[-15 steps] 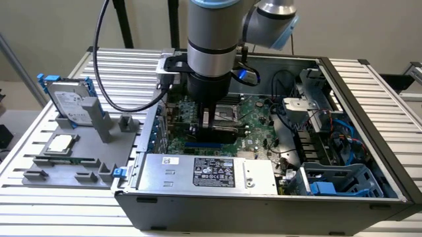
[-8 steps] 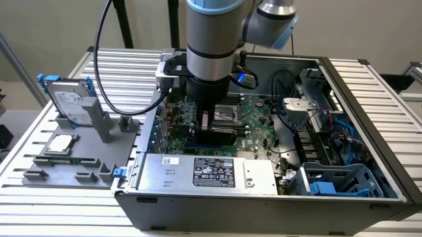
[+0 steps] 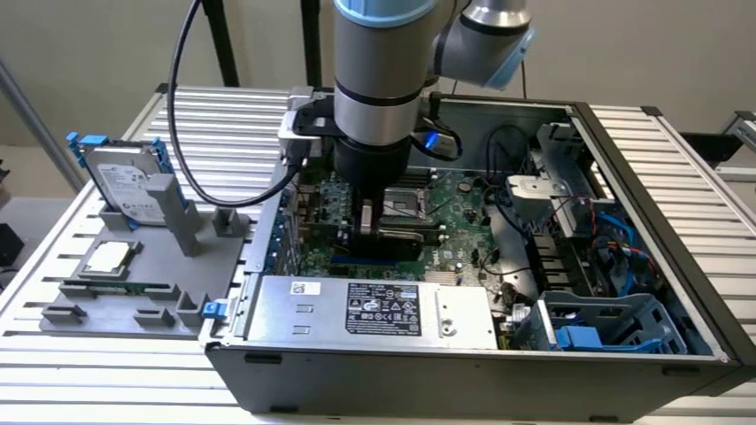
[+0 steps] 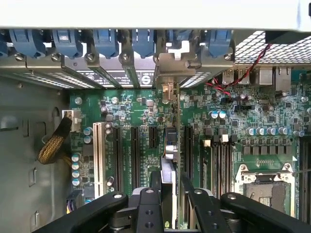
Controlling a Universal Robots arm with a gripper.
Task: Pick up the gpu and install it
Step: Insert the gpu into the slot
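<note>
The black two-fingered gripper (image 4: pixel 171 204) was lowered inside the open grey computer case (image 3: pixel 661 159), its fingers clenched on the thin green gpu card (image 4: pixel 170 165), which was held edge-on and upright over the black expansion slots (image 4: pixel 135 150) of the green motherboard (image 4: pixel 272 116). The card's metal bracket (image 4: pixel 167 63) was seen at the case's rear wall. A silver hard drive with blue rails (image 3: pixel 124 181) was stood on the grey fixture tray (image 3: pixel 71 266) at the exterior view's left.
</note>
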